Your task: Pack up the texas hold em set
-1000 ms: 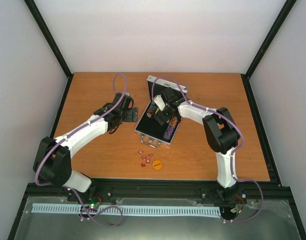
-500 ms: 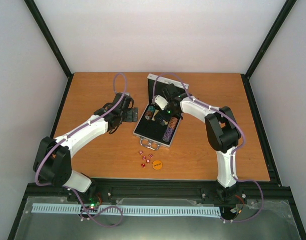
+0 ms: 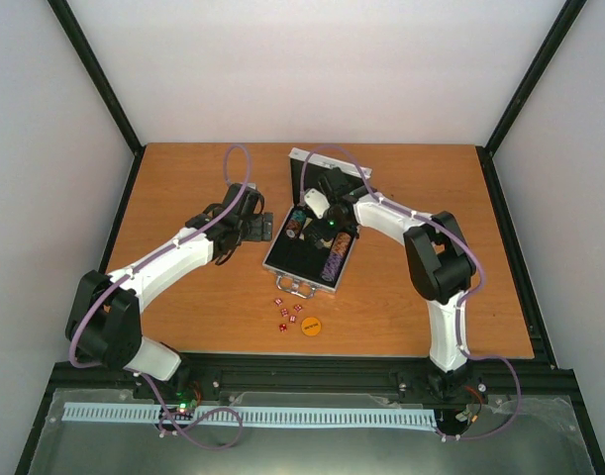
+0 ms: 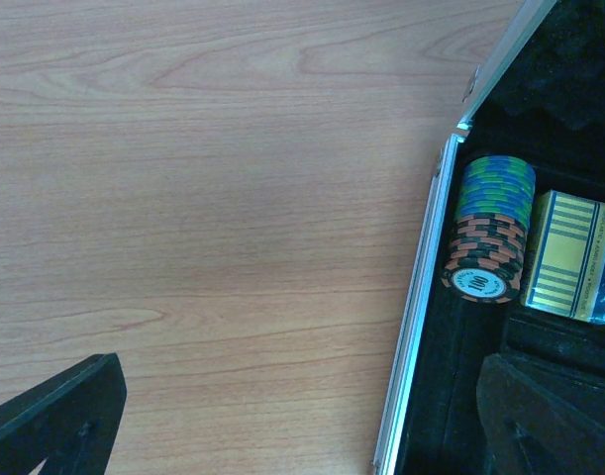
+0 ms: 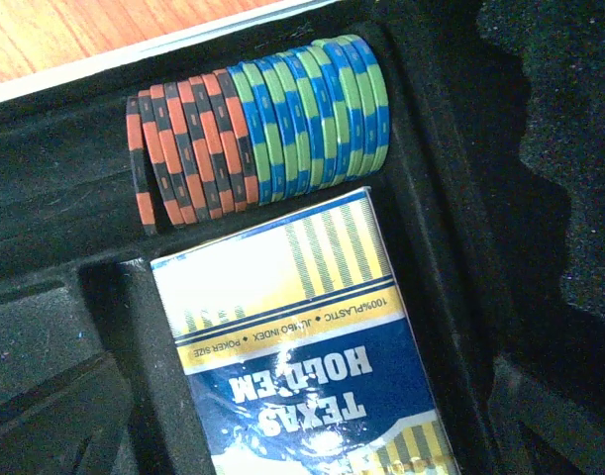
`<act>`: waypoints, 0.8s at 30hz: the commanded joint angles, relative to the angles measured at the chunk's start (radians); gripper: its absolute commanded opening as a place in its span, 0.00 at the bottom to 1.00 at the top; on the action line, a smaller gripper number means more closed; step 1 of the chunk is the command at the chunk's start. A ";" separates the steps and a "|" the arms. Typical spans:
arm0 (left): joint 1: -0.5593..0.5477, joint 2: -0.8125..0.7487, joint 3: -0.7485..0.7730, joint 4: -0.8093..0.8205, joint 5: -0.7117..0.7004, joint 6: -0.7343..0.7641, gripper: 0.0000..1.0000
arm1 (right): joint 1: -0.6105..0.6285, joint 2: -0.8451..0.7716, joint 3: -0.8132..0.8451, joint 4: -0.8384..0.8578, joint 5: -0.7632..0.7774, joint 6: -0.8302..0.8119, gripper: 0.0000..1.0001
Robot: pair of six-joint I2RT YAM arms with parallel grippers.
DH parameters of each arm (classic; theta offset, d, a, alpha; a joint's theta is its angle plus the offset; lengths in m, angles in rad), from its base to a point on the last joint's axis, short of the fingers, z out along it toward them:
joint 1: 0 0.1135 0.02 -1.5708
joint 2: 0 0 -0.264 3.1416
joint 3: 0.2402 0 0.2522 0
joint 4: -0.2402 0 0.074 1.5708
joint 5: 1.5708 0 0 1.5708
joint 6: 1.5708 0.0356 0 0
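Observation:
The silver case (image 3: pixel 294 261) lies open mid-table, its lid (image 3: pixel 307 170) standing up at the back. A row of orange and blue-green chips (image 5: pixel 252 129) fills the back part of the slot along its wall, and the blue-yellow card deck (image 5: pixel 302 356) lies beside them. My right gripper (image 5: pixel 307 440) hangs open just over the deck, one finger on each side. My left gripper (image 4: pixel 302 435) is open too, just left of the case's left wall (image 4: pixel 421 327) near the chips (image 4: pixel 490 233). Small red dice (image 3: pixel 285 312) and the orange disc (image 3: pixel 311 325) lie on the table in front of the case.
Another row of chips (image 3: pixel 332 265) sits along the case's right side. The metal handle (image 3: pixel 304 288) points toward the dice. Wooden tabletop (image 3: pixel 183 178) surrounds the case, bounded by black frame rails and white walls.
The case's front end has slid slightly left and nearer. My right gripper has shifted a little over the case's back part. The left arm is unchanged.

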 commanded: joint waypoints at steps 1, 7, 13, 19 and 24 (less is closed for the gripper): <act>0.003 -0.015 0.008 0.030 0.006 0.012 1.00 | 0.007 -0.069 -0.034 0.018 0.030 0.063 1.00; 0.003 -0.017 0.004 0.034 0.010 0.008 1.00 | 0.007 -0.124 -0.045 0.111 0.060 0.113 1.00; 0.003 -0.017 0.008 0.037 0.012 0.010 1.00 | 0.017 -0.124 -0.013 0.089 0.091 0.169 1.00; 0.003 -0.011 0.014 0.033 0.014 0.012 1.00 | 0.043 -0.139 -0.019 0.027 0.141 0.206 1.00; 0.003 0.007 0.043 0.032 0.014 0.010 1.00 | 0.053 -0.192 -0.068 -0.018 0.152 0.256 1.00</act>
